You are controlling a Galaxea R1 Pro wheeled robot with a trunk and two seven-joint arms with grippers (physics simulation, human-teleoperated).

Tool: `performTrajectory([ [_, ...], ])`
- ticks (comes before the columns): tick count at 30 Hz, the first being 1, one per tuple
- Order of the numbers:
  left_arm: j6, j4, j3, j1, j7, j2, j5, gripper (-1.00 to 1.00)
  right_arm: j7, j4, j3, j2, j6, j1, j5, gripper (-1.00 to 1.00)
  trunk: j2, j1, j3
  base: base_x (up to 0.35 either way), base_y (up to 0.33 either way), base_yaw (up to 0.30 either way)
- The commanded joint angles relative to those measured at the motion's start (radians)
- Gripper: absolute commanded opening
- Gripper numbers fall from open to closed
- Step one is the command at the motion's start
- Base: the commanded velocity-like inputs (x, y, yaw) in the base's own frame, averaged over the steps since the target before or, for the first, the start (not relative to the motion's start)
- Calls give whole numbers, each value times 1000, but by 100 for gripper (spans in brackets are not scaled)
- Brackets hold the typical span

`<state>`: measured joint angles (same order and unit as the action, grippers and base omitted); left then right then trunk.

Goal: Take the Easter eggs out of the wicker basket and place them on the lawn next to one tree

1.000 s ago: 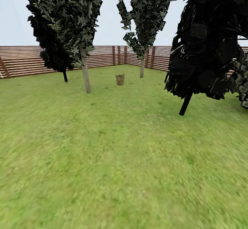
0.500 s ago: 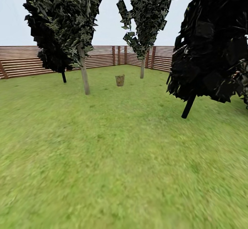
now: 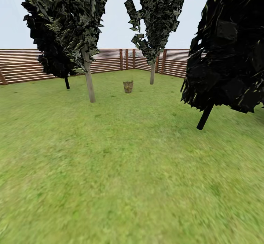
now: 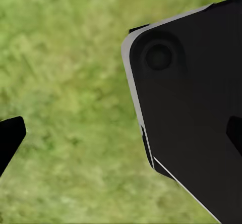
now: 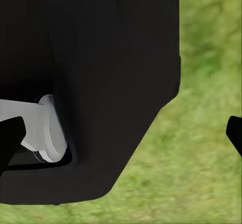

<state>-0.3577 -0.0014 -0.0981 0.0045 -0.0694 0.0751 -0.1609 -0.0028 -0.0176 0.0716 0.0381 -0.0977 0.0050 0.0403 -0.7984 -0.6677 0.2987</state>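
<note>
From my head camera, the basket [image 3: 128,87] stands upright far ahead on the lawn [image 3: 124,170], near the middle of the view and well short of the fence [image 3: 22,66]. It is small at this range: a light-brown woven tub that narrows toward its foot, with a slightly thicker rim. I cannot make out anything inside it.

To the basket's left, and a little nearer to me, is a tree [image 3: 89,79] with a pale grey trunk and dark green, pale-speckled leaves. A second pale-trunked tree [image 3: 152,73] stands behind the basket to its right, close to the fence corner. A black-trunked tree [image 3: 205,116] with near-black foliage leans in the right foreground, and another thin black trunk [image 3: 67,82] shows farther left by the fence.

The fence is brown, made of horizontal slats, and runs across the back of the garden under a pale sky.

My left wrist camera looks at blurred grass [image 4: 70,82] and a black panel with a grey edge [image 4: 196,108]; dark finger tips show at both side edges, so my left jaws [image 4: 121,133] are spread wide. My right wrist camera shows the same: tips at either edge, right jaws [image 5: 121,133] spread, holding nothing, over a black body with a grey fitting [image 5: 43,128]
</note>
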Motion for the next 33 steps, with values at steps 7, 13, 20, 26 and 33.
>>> performTrajectory([
  [7,-3,0,-7,0,-7,0,-6,100,0,-2,7,0,-7,0,4,100,-1,-1,1,340,94,0],
  [13,-3,0,-7,0,-7,0,-6,100,0,-2,7,0,-7,0,4,100,-1,-1,1,340,101,0],
  [20,-3,0,-8,0,-7,0,-6,100,0,-2,7,0,-7,0,4,100,-1,-1,1,340,103,0],
  [26,-3,0,-7,0,-7,0,-6,100,0,-2,7,0,-7,0,4,100,-1,-1,1,340,103,0],
  [33,-3,0,-8,0,-7,0,-6,100,0,-1,7,0,-7,0,4,100,-1,-1,1,340,103,0],
])
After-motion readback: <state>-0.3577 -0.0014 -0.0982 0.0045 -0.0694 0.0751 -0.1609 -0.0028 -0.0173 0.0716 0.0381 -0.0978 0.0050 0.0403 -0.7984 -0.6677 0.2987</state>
